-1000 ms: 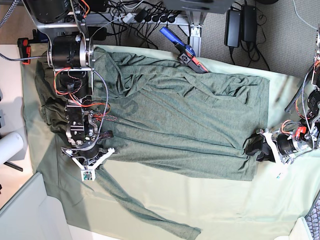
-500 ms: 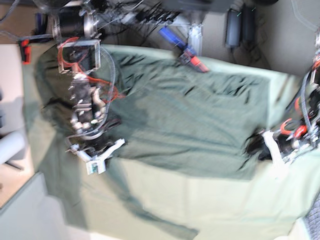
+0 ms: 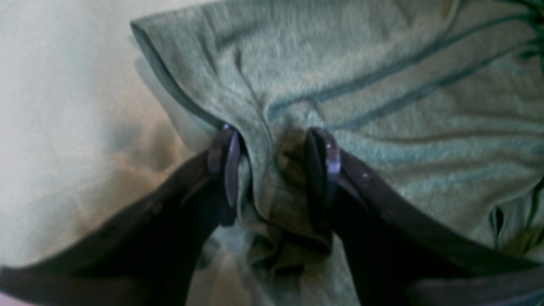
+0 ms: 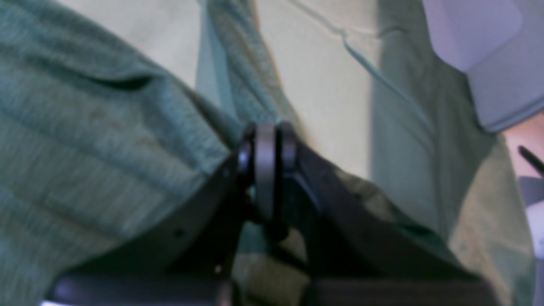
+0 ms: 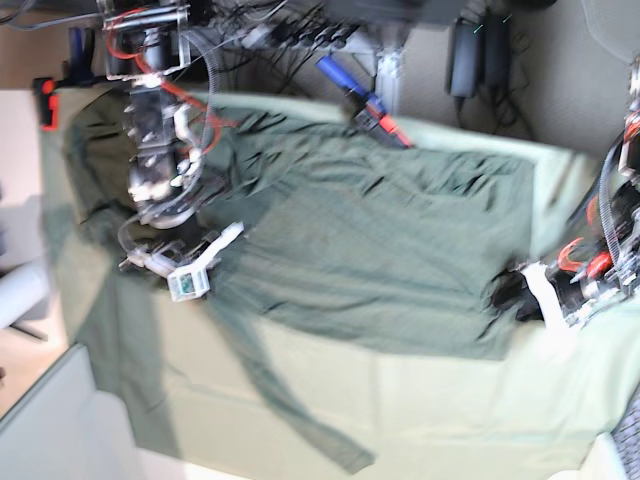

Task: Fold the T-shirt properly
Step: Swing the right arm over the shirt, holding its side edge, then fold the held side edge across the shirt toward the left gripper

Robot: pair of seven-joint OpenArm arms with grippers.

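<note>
The dark grey-green T-shirt point(image 5: 370, 250) lies spread across the pale mint table sheet point(image 5: 450, 410), with one long sleeve point(image 5: 290, 410) trailing toward the front edge. On the left of the base view my right gripper point(image 5: 188, 284) is shut, and the shirt's edge meets its tips point(image 4: 265, 165). At the right my left gripper point(image 5: 512, 295) holds the hem. In the left wrist view a bunched fold of the T-shirt point(image 3: 382, 85) sits pinched in the left gripper point(image 3: 274, 170) between its two dark fingers point(image 3: 225, 165).
Cables and power bricks point(image 5: 470, 50) hang behind the table's far edge. A blue and red tool point(image 5: 368, 105) rests at that edge. A white roll point(image 5: 20, 295) lies off the left side. A pale box point(image 4: 480, 34) shows in the right wrist view.
My right arm has moved toward the far edge, pulling the shirt's left edge and the trailing sleeve with it. The left gripper has stayed in place on the hem.
</note>
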